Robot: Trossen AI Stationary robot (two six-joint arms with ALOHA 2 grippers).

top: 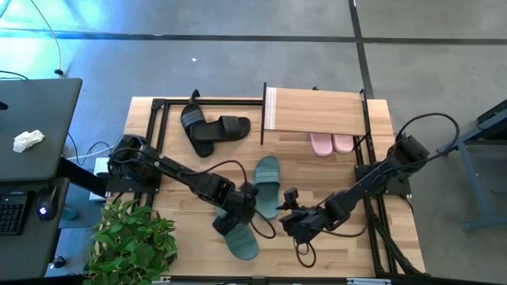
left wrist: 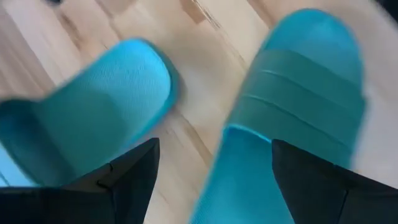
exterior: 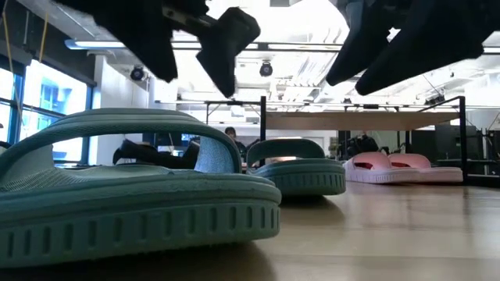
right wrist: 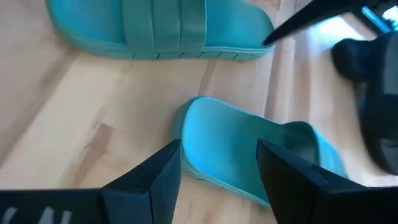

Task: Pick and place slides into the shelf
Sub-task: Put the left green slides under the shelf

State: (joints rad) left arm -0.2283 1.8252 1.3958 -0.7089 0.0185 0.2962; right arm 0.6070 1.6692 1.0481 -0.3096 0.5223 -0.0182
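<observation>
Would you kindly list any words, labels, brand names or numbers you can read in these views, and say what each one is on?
None can be read. The teal slides, black slides, pink slides and shelf show no print. The left gripper and right gripper carry no legible marking.

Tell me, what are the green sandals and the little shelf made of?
The green sandals look like soft matte rubber or foam: one moulded piece each, ridged along the sole edge, no shine. The shelf looks like a pale wooden plank, its grain showing, on thin black legs that are probably metal.
</observation>
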